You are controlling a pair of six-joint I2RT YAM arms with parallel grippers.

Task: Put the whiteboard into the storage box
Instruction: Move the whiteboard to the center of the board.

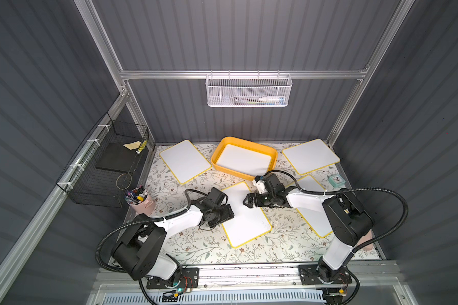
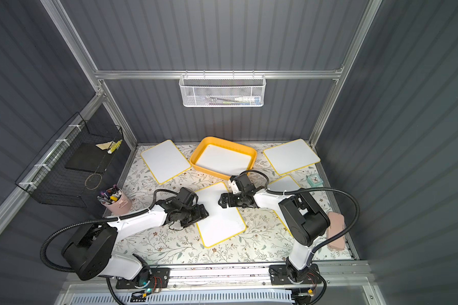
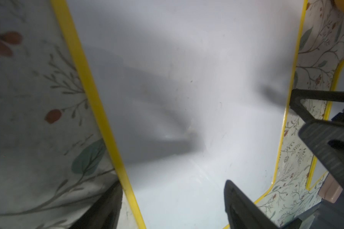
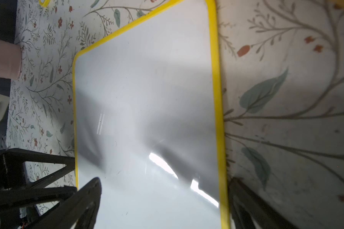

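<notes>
You're at the grasp: board [image 1: 245, 219] lies flat on the worktop [image 1: 196, 245] near the box [image 1: 245, 141], left tool [image 3: 173, 183] and right tool [image 4: 165, 179] both open astride opposite long edges, so next calls for pinching an edge and lifting.

two cameras sit side by side high above me, looking steeply down at the whole table [image 1: 196, 245], my left arm [image 1: 180, 224] and my right arm [image 1: 307, 202], so both top views share nearly everything. each wrist camera hangs close over the middle whiteboard [image 3: 187, 79], peering past my own fingers [image 3: 244, 204] from opposite sides, and both share that board and its yellow edge.
</notes>
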